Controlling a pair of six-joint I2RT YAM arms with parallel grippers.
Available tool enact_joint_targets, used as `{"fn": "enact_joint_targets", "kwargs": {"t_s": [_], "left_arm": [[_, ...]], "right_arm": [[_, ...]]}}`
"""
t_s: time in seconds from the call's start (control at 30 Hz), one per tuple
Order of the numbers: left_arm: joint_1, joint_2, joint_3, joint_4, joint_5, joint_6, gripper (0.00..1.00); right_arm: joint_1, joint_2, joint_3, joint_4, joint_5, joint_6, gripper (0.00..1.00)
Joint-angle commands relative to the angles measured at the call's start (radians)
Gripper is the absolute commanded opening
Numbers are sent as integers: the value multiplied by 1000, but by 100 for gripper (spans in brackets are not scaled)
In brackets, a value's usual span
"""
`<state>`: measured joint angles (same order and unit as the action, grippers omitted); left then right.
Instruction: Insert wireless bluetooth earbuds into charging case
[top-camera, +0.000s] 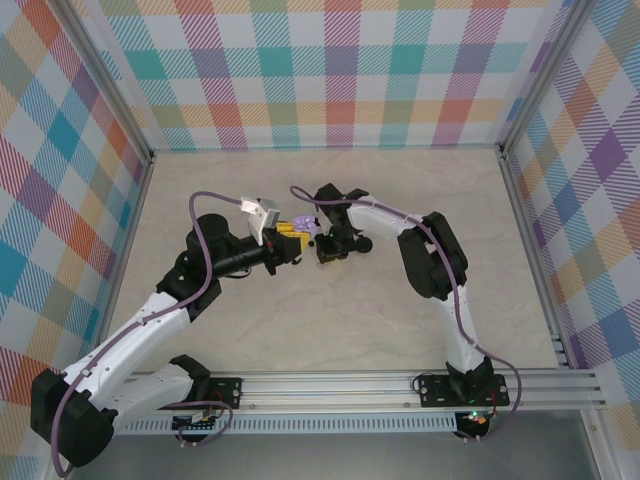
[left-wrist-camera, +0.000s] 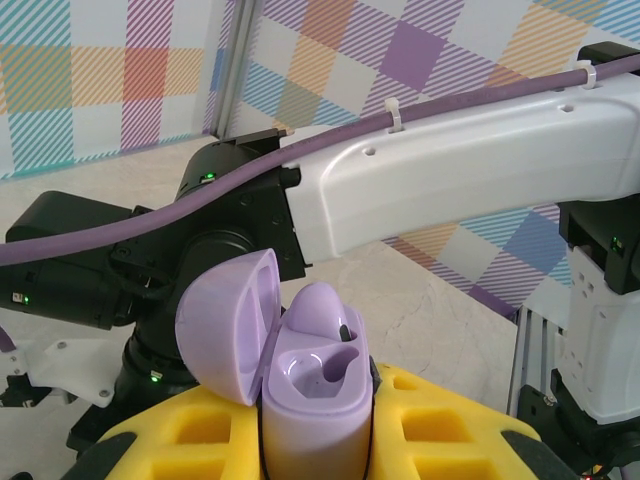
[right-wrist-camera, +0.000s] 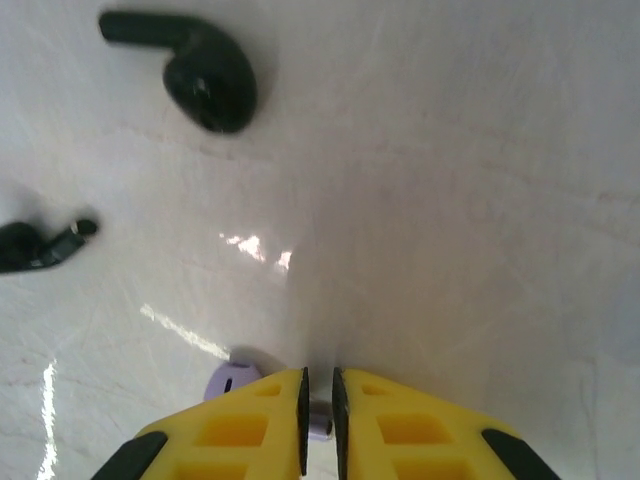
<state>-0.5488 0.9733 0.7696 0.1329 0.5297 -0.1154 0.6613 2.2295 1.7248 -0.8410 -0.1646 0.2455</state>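
My left gripper (left-wrist-camera: 315, 390) is shut on the pale lilac charging case (left-wrist-camera: 300, 435), holding it upright above the table with its lid (left-wrist-camera: 225, 325) swung open to the left. One lilac earbud (left-wrist-camera: 318, 310) sits in the far slot; the near slot (left-wrist-camera: 310, 375) is empty. In the top view the case (top-camera: 306, 228) hangs just left of my right gripper (top-camera: 333, 250). My right gripper (right-wrist-camera: 320, 375) is low over the table, part open just above a second lilac earbud (right-wrist-camera: 228, 380), whose head sticks out to the left. Two black earbuds (right-wrist-camera: 205, 75) (right-wrist-camera: 35, 247) lie loose on the table.
The right arm's white link (left-wrist-camera: 450, 175) and purple cable (left-wrist-camera: 150, 215) cross close behind the case. Checked walls (top-camera: 340, 70) and metal posts enclose the pale tabletop (top-camera: 330, 330).
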Motion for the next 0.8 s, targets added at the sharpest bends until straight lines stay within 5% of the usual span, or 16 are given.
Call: {"fn": "enact_joint_targets", "kwargs": {"t_s": [0.0, 0.77], "left_arm": [[-13, -6, 17, 39, 4, -10, 19], [-13, -11, 22, 38, 5, -13, 19]], "right_arm": [[16, -32, -34, -84, 10, -18, 18], [40, -89, -67, -23, -85, -29, 20]]}}
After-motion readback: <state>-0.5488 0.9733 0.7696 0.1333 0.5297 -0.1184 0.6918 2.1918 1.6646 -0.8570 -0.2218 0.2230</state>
